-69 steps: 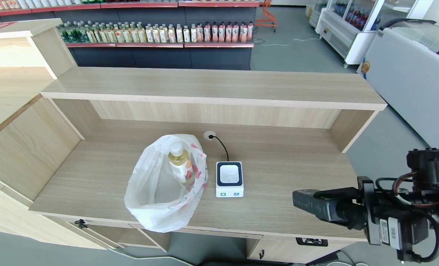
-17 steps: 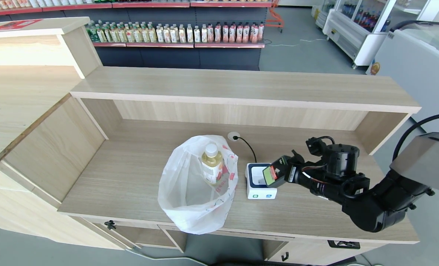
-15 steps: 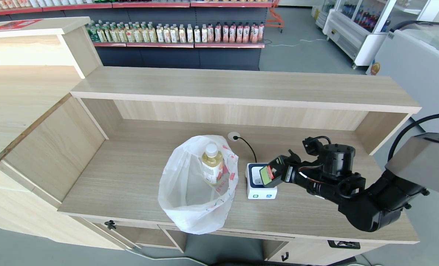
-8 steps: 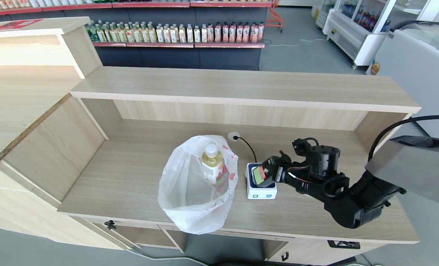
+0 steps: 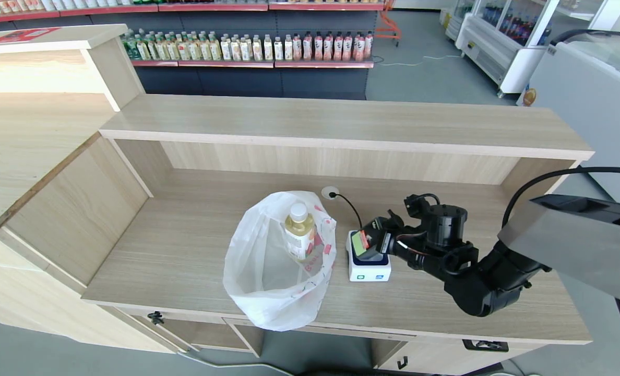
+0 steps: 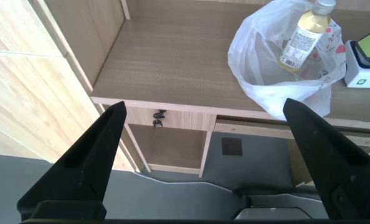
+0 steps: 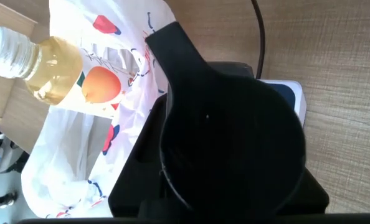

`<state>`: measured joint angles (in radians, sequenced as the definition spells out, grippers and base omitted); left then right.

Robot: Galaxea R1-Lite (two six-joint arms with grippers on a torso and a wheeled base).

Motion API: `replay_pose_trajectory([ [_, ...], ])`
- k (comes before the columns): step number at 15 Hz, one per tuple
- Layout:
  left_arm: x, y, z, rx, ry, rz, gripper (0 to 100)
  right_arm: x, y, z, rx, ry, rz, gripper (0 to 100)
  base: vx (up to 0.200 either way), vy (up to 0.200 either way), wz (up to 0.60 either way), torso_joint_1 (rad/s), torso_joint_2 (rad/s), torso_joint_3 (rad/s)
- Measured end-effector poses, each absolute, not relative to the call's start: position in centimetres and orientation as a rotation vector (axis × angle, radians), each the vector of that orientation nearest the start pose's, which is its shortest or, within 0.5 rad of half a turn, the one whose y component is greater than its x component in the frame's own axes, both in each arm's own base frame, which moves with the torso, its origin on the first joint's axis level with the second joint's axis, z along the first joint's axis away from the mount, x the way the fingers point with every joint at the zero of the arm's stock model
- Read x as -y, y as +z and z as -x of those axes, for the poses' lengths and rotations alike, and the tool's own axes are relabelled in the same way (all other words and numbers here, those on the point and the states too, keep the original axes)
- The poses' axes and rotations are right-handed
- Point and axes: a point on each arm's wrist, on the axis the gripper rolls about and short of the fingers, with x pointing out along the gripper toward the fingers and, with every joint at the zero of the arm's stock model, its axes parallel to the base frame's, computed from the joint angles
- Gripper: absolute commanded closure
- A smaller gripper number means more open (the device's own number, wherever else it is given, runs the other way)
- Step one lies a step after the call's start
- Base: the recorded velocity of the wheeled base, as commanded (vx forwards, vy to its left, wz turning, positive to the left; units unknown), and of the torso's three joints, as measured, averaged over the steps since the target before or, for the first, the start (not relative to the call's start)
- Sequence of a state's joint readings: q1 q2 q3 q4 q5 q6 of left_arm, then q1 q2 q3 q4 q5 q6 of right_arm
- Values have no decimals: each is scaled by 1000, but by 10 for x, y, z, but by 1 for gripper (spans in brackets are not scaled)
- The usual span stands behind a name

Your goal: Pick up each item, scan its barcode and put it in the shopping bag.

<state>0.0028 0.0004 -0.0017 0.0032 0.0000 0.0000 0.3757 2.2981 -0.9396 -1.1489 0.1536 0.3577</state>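
The right gripper point(image 5: 368, 242) grips a small green-and-red pack point(image 5: 360, 244) over the white barcode scanner point(image 5: 371, 272), beside the shopping bag point(image 5: 266, 292) with a bottle point(image 5: 298, 236) standing inside, while the left gripper point(image 6: 203, 111) is spread wide.

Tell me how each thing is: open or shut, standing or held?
shopping bag: open, standing on the counter.
bottle: upright inside the shopping bag, cap on.
scanner: flat on the counter.
small pack: held over the scanner.
right tool: shut on the small pack.
left tool: open, empty.
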Motion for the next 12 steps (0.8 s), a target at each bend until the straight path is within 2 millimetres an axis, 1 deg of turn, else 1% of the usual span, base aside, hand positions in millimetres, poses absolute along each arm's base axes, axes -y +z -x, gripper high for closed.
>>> replay_pose_trajectory([
  [5, 0, 76, 23, -2, 3, 0, 0, -156, 46, -379, -307, 489, -322, 100, 0, 0, 0, 0, 0, 0],
  [7, 0, 76, 23, -2, 3, 0, 0, -157, 55, -377, -296, 496, -319, 100, 0, 0, 0, 0, 0, 0],
  [10, 0, 76, 23, -2, 3, 0, 0, -159, 93, -364, -213, 530, -269, 100, 0, 0, 0, 0, 0, 0],
  [12, 0, 76, 23, -2, 3, 0, 0, -155, 124, -344, -174, 553, -243, 100, 0, 0, 0, 0, 0, 0],
])
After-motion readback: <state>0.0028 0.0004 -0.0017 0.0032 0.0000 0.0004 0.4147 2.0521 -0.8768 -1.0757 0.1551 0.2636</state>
